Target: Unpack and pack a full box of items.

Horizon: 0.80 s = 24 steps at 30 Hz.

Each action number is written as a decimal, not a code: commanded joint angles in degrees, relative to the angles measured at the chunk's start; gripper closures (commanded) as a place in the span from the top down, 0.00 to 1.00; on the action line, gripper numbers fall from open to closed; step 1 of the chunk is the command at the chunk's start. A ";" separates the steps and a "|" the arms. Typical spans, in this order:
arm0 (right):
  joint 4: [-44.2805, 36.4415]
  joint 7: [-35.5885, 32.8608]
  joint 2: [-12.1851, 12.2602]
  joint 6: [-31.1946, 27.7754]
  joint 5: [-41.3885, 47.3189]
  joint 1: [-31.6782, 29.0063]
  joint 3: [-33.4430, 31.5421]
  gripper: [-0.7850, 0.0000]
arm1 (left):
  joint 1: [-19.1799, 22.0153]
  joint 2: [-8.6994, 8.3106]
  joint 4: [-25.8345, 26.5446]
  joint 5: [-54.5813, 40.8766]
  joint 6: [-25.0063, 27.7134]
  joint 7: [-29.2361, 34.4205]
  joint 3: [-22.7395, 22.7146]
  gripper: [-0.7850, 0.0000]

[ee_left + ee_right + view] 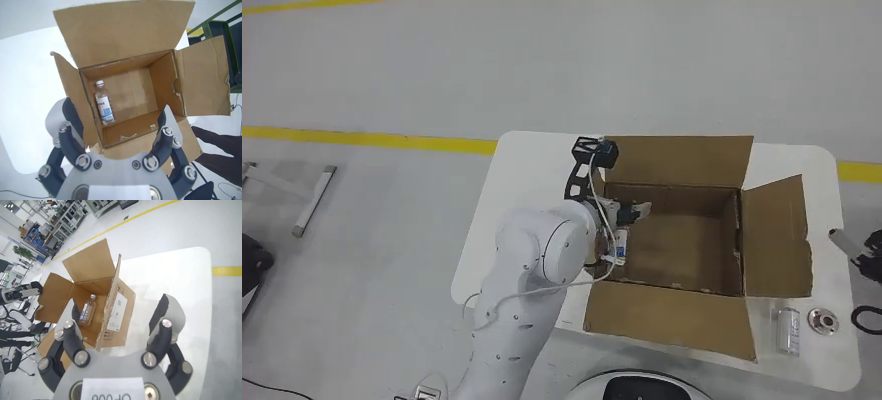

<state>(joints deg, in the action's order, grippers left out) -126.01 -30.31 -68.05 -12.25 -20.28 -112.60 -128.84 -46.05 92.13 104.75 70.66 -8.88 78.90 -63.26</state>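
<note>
Corrugated cardboard box [164, 79] — clear bottle [104, 103] lying inside (white cap [99, 83]); left gripper [118, 113], right gripper [119, 306] both spread.

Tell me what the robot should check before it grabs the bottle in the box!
1. Left pincer open and empty: ok.
2. Bottle in plain sight, lying flat on the box floor: ok.
3. Box flaps folded back, top open: ok.
4. Room for the pincer to slip between the bottle and the side wall next to it: cannot tell.
5. Right pincer open, empty and off to the side of the box: ok.
</note>
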 commanded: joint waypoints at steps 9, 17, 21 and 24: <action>0.59 1.72 -0.50 -2.26 -9.63 -5.55 -5.66 0.00 | -3.40 -1.35 4.96 4.27 0.16 -0.49 -6.87 1.00; 4.68 -0.96 -0.88 -1.52 -22.23 -9.60 -1.03 0.00 | -6.00 -2.09 6.54 6.41 -0.03 -0.12 -9.88 1.00; 6.18 -4.41 -0.74 -1.79 -24.00 -9.12 1.70 0.00 | -6.78 -2.31 6.81 6.59 0.15 -0.18 -10.24 1.00; 6.23 -4.66 -0.72 -1.73 -23.95 -8.86 1.91 0.00 | -6.81 -2.33 6.78 6.62 0.19 -0.14 -10.20 1.00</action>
<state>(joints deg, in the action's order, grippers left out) -119.75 -35.06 -68.77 -14.01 -44.28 -121.45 -126.88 -52.88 89.80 111.54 77.28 -8.69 78.76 -73.47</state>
